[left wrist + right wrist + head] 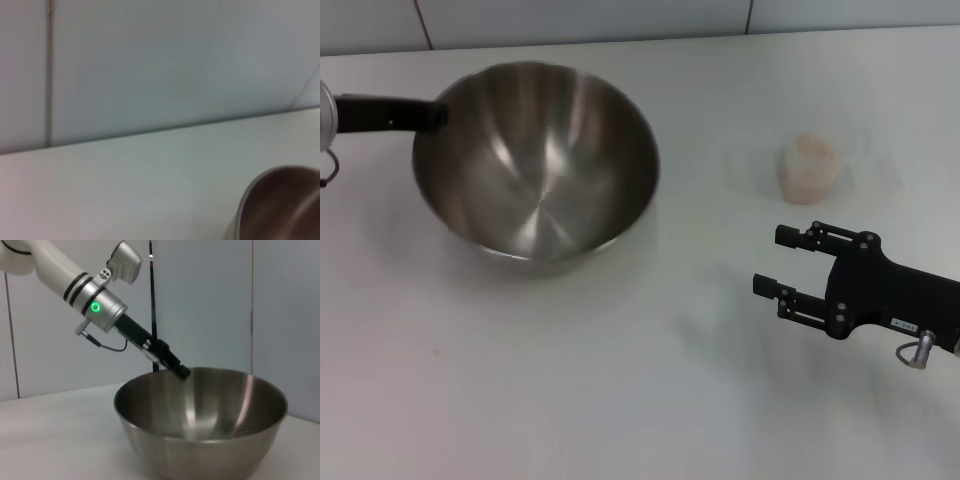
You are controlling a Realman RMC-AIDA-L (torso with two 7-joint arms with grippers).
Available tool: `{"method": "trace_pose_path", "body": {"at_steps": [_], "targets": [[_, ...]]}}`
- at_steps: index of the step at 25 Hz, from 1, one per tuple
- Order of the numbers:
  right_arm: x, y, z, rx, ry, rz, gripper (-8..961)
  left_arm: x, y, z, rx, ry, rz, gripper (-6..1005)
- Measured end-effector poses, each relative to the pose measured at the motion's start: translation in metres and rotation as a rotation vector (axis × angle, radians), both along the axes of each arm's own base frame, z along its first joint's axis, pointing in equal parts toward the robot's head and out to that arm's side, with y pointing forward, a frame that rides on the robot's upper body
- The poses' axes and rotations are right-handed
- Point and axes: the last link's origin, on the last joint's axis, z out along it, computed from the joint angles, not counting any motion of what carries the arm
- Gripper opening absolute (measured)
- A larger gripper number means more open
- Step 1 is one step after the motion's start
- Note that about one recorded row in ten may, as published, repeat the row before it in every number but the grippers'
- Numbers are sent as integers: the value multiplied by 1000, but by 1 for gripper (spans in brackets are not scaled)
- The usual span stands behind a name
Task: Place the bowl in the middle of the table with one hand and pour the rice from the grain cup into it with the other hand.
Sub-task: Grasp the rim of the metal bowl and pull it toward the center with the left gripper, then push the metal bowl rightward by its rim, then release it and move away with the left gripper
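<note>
White table [570,400] fills my view, with a pale wall behind it. I see the bowl [538,160] sitting left of the middle, toward the far side. My left gripper [432,115] reaches in from the far left and sits right at the bowl's left rim. In the right wrist view its black tip [181,372] meets the rim [200,371], so I think it is pinching the edge, but I cannot tell if the fingers are closed.

I judge the bowl step has only begun. The bowl still needs to move to the right.

On the right, a bit far, stands the grain cup [808,168] with the rice [807,160] inside as a pale lump. The bowl is empty, so no pouring has been done.

My right gripper [782,262] hovers near and right, just this side of the cup, with its fingers [798,236] spread apart and holding nothing. Grabbing the cup and tipping it are both left to do.

The cup's clear walls are very hard to make out. The left wrist view shows only wall, table and a sliver of the bowl [282,205].
</note>
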Motion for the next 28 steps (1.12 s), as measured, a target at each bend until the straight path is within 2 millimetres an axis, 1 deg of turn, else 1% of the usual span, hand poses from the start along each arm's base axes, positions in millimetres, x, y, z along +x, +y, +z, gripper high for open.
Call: {"method": "trace_pose_path", "body": {"at_steps": [4,5,7,8,9,10,13,15,19,25,28], "targets": [[0,0,0,-1,0,0,652,0,0,0,0,0,0,42],[0,0,0,-1,0,1,652,7,0,3,-18,-49,-23,41],[0,0,0,-1,0,1,652,7,0,3,-18,-49,-23,42],[0,0,0,-1,0,1,652,28,4,6,-45,-110,-86,42],[0,0,0,-2,-1,1,652,33,5,5,-50,-112,-98,42],[0,0,0,-2,-1,1,652,38,7,2,-58,-113,-112,42],[1,-1,0,-4,-2,0,652,47,9,-4,-79,-113,-131,43],[1,-2,0,-4,-1,-2,651,56,13,-12,-100,-109,-152,44],[2,-3,0,-3,3,-4,651,66,18,-24,-129,-105,-174,45],[2,-5,0,-4,6,-6,652,75,23,-45,-175,-109,-195,46],[2,-6,-1,-7,6,-6,652,76,25,-51,-184,-112,-196,47]]}}
